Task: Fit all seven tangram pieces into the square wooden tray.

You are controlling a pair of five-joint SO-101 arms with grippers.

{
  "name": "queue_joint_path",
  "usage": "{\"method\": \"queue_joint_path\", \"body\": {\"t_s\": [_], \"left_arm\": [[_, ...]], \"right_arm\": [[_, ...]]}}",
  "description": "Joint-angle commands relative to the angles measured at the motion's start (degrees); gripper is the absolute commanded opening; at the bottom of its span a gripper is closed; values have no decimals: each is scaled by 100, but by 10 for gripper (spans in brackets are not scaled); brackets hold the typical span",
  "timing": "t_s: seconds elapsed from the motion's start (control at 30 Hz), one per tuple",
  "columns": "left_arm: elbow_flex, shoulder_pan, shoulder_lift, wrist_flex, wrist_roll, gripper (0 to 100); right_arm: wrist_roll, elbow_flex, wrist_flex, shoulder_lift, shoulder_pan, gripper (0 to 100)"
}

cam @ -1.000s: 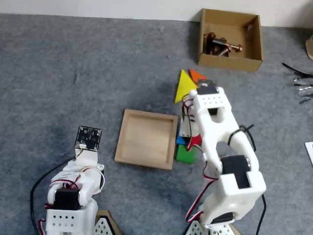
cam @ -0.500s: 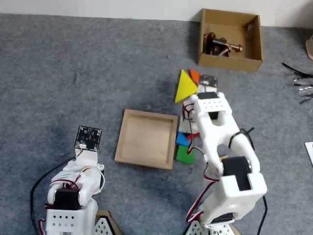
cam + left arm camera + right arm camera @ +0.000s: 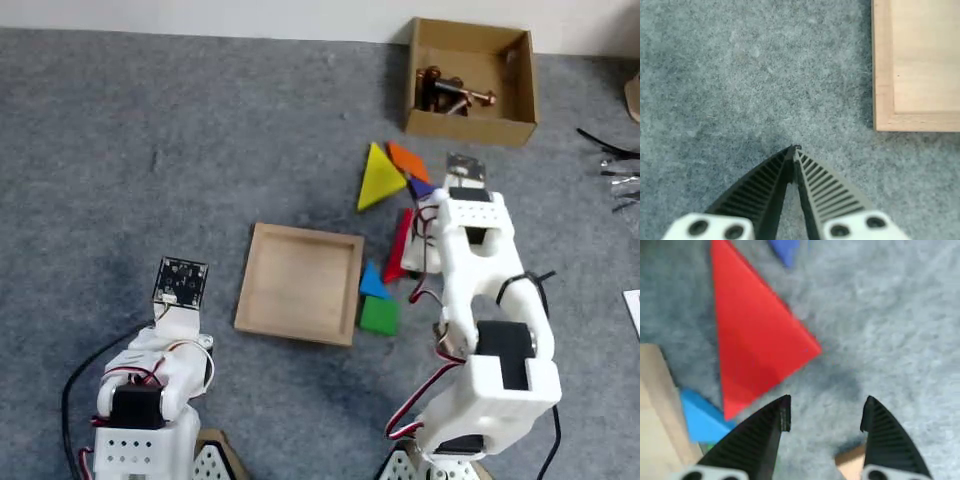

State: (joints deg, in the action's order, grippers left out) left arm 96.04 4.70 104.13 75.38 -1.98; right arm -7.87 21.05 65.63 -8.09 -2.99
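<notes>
The right gripper is hovering, jaws spread, just right of the red triangle. The left gripper is holding its jaws pressed together, left of the wooden tray.

Left gripper pinched together, arm tucked; right gripper parted, arm outstretched.

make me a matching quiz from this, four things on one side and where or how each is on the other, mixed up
Things: 1 yellow triangle; 2 green square; 3 left gripper; 4 right gripper.
States: a open, beside the red triangle; b between tray and cardboard box; c shut; d by the tray's near right corner.
Pairs: 1-b, 2-d, 3-c, 4-a.
</notes>
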Motion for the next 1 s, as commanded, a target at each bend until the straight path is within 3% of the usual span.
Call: {"method": "queue_joint_path", "body": {"t_s": [0.0,0.27,0.6,0.87,0.97], "left_arm": [[110,57,31,18,-53,5],[110,57,31,18,-53,5],[110,57,31,18,-53,5],[110,57,31,18,-53,5],[110,57,31,18,-53,5]], "right_arm": [[440,-312,435,171,40,221],[-114,-1499,1033,171,-356,221],[-1890,-1103,-673,-268,-1077,221],[-1987,-910,-804,-690,-901,221],[-1969,-945,-330,-708,-831,221]]}}
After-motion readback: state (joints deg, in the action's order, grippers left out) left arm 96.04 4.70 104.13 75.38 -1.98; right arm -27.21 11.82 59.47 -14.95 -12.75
